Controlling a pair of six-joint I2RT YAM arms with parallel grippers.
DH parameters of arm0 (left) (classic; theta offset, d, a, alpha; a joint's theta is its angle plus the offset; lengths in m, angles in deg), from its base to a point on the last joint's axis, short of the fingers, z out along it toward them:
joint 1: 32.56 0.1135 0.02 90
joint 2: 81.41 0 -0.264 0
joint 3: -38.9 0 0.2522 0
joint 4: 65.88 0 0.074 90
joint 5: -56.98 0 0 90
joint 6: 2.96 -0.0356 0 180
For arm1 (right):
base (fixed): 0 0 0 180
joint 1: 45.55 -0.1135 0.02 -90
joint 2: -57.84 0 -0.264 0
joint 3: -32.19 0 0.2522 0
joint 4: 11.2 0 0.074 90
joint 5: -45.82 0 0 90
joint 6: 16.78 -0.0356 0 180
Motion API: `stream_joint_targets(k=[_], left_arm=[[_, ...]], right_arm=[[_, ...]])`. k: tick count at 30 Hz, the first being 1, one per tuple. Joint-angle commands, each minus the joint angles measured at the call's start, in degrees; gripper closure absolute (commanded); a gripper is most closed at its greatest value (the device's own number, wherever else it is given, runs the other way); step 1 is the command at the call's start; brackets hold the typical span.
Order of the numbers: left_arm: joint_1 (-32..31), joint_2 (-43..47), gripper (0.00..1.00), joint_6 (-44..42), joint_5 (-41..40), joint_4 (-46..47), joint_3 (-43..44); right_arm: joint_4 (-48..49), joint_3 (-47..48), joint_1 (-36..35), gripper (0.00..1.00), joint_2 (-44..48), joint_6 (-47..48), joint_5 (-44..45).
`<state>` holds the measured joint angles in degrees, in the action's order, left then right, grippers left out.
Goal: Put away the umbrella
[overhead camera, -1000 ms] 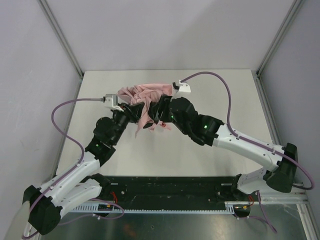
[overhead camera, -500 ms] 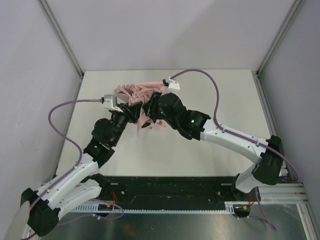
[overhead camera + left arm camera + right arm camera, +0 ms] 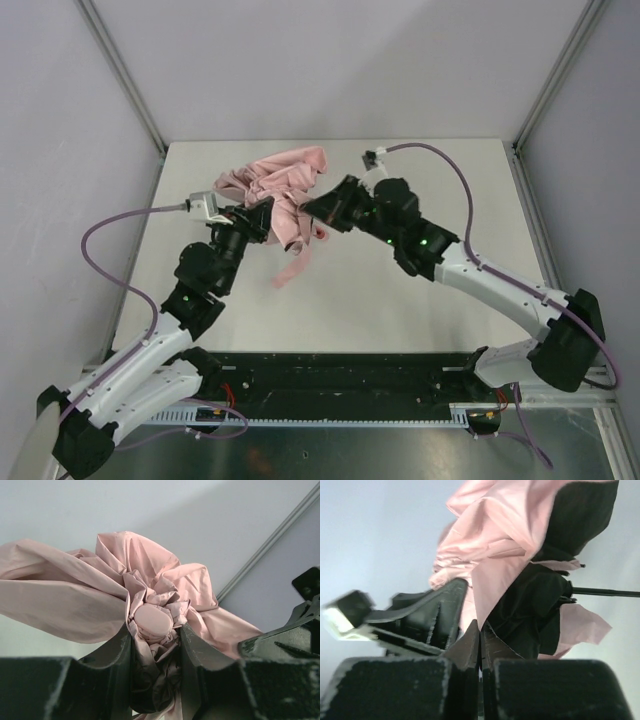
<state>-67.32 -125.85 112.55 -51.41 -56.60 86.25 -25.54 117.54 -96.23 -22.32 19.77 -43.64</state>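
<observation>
Top cam: the umbrella (image 3: 285, 185) is a pink bundle over the far-left tabletop (image 3: 430, 300), between my left claw (image 3: 264, 213) and right claw (image 3: 312, 208), so I reckon I'm mid-gathering the canopy, not stowing yet. Left wrist cam: left claw's clamped on the scrunched fabric round the cap (image 3: 152, 620), which points back at it. Right wrist cam: right claw's pinched together at a pink flap's edge (can't tell if it caught any). The black shaft (image 3: 605, 592) runs off sideways, so I'd guess the long axis is roughly level, and next those loose folds need wrapping snug.
</observation>
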Motion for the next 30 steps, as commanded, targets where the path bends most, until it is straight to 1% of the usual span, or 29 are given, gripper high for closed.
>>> stream_joint_targets(k=[1, 4, 6, 7, 10, 14, 16, 18, 21, 27, 28, 30], left_arm=[[-0.15, 2.04, 1.0, 3.28, -4.22, 8.73, 1.46], [0.35, 2.04, 1.0, 6.34, -4.32, 10.48, 1.02], [0.96, 1.99, 1.0, 9.08, -3.9, 11.48, 0.91], [1.34, 2.03, 1.0, 10.28, -3.34, 12.1, 0.89], [1.9, 2.44, 1.0, 12.87, -2.26, 13.1, 0.95], [2.58, 3.32, 1.0, 14.38, -1.04, 13.41, 0.87], [3.01, 3.82, 1.0, 15.28, -0.31, 13.42, 0.74], [3.23, 3.97, 1.0, 15.84, 0.34, 13.43, 0.81], [3.34, 3.9, 1.0, 16.43, 0.62, 13.43, 1.04], [3.39, 3.01, 1.0, 17.18, 0.69, 13.43, 1.58], [3.39, 2.9, 1.0, 17.5, 0.8, 13.47, 1.62], [3.39, 2.64, 1.0, 18.24, 0.81, 13.5, 1.72]], right_arm=[[23.87, -7.68, 5.69, 1.0, 4.58, -19.91, -20.3], [34.45, -10.77, 6.58, 1.0, 2.89, -28.32, -25.58], [40.67, -12.92, 7.04, 0.96, 1.34, -31.26, -27.43], [41.28, -13.39, 7.41, 0.93, 1.07, -30.78, -27.91], [36.9, -13.79, 8.62, 0.81, 1.42, -23.59, -28.41], [29.99, -13.84, 8.53, 0.55, 3.47, -10.33, -28.27], [26.39, -13.8, 8.3, 0.47, 5.13, -4.83, -26.87], [23.51, -13.35, 7.74, 0.42, 6.43, -0.08, -25.64], [19.77, -11.26, 6.19, 0.41, 6.66, 4.91, -24.53], [20.44, -9.32, 3.38, 0.38, 7.05, 10.33, -24.66], [20.92, -9.04, 3.34, 0.42, 6.6, 10.49, -24.95], [22.32, -8.38, 3.22, 0.57, 5.63, 9.75, -26.22]])
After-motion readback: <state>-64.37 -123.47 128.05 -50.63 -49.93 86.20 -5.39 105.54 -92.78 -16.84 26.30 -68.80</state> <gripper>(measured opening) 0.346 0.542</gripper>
